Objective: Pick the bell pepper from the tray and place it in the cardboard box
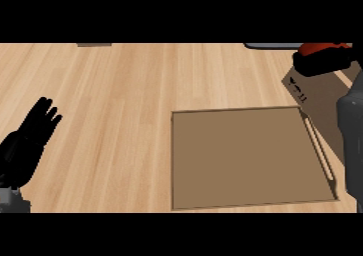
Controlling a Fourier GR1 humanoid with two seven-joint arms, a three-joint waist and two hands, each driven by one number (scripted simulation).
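Cardboard box [247, 157] open-topped on wooden counter [125, 90], interior bare. Right hand [326, 62] beyond box's far right corner, fingers curled round red bell pepper [320, 48], mostly hidden. Tray [272, 46] edge just beyond right hand. Left hand [25, 142] left of box, well apart, fingers straight, resting.

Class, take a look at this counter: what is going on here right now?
The robot's right hand is up at the far right, its fingers curled round a red bell pepper, just beyond the open cardboard box. The box's inside looks bare, so the pepper is not yet placed. A dark tray edge shows at the top. The left hand rests open at the left, touching nothing.
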